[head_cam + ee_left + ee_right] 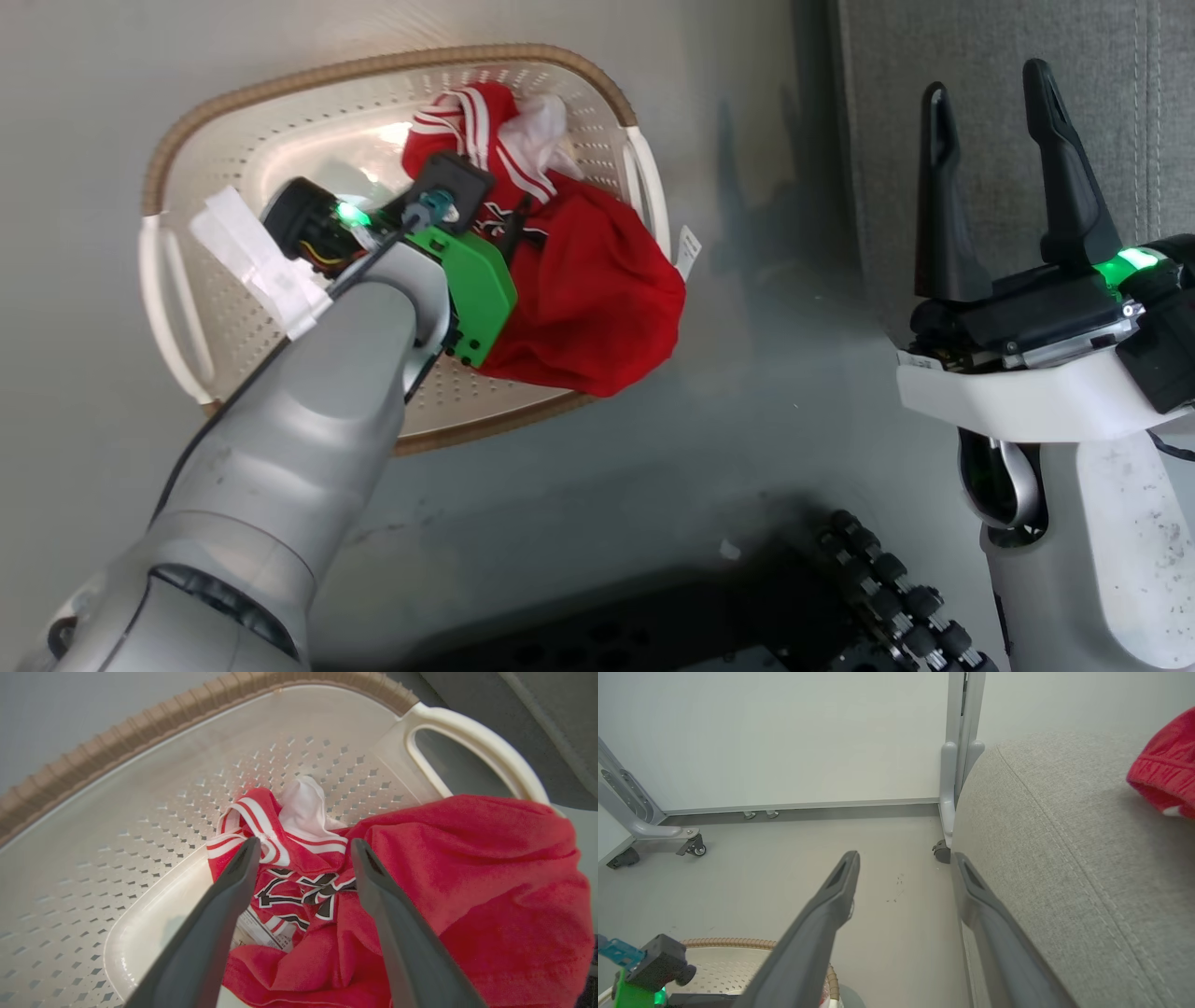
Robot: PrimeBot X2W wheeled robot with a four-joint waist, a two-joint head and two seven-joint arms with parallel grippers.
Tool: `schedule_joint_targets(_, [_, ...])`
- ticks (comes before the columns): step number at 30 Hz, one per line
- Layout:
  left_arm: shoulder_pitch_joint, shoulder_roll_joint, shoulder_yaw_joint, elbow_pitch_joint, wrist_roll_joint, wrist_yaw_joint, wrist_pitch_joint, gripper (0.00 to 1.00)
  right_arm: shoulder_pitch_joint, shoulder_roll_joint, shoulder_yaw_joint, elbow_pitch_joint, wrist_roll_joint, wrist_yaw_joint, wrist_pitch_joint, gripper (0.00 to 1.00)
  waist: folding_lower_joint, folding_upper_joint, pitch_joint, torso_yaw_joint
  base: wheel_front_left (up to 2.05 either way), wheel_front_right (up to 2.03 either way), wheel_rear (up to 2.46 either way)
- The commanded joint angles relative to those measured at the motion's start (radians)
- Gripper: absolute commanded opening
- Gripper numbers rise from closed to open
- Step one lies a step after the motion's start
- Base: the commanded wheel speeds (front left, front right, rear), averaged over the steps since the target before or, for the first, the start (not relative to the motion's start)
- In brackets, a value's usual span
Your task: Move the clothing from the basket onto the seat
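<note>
Head view: the red jersey (597, 299) lies bunched in the cream perforated laundry basket (373, 63), on the side nearer the seat (878, 103). Its plain bulk spills over the brown woven rim and the white handle there.
Look: bright red soft cloth with white stripe trim at one crumpled end, a white patch beside that trim, and black-and-white lettering near the middle. The left wrist view also shows a printed white label (259, 938) tucked beneath a fold.
Long axis: slantwise in the head view, with the striped end up and left inside the basket and the plain red end down and right over the rim.
Left gripper (303, 847): fingers spread, straddling the lettering, tips beside the striped trim. Whether they touch the cloth cannot be told.
Right gripper (988, 89): fingers apart, holding nothing, just beside the seat's edge over the grey floor (738, 882).
Seat: grey woven cushion with a stitched seam. The right wrist view shows another red garment (1164, 774) lying on it.
</note>
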State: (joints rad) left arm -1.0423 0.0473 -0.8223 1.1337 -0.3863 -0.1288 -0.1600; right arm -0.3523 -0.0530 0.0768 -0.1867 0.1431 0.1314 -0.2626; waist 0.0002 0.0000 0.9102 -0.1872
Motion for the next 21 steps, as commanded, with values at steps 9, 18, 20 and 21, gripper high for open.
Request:
schedule_joint_targets(9, [-0.12, 0.037, 0.017, 0.124, -0.062, 0.033, 0.054, 1.0, -0.03, 0.002, 0.033, -0.018, 0.005, -0.001, -0.003, 1.0, -0.0002, 0.0, 0.118, -0.099, 0.0, 0.0, 0.0])
schedule_joint_targets(18, [-0.142, 0.045, 0.018, 0.143, -0.068, 0.034, 0.018, 1.0, -0.039, 0.003, 0.049, -0.013, 0.021, -0.001, -0.003, 1.0, -0.0002, 0.0, 0.135, -0.116, 0.0, 0.0, 0.0])
schedule_joint_targets(20, [-0.144, 0.045, 0.011, 0.146, -0.068, 0.028, 0.015, 0.0, -0.039, 0.003, 0.051, -0.012, 0.023, -0.001, -0.003, 1.0, -0.0002, 0.0, 0.135, -0.117, 0.0, 0.0, 0.0])
schedule_joint_targets(21, [-0.146, 0.048, 0.008, 0.147, -0.068, 0.027, 0.015, 0.0, -0.04, 0.003, 0.052, -0.011, 0.024, -0.001, -0.003, 1.0, -0.0002, 0.0, 0.135, -0.117, 0.0, 0.0, 0.0])
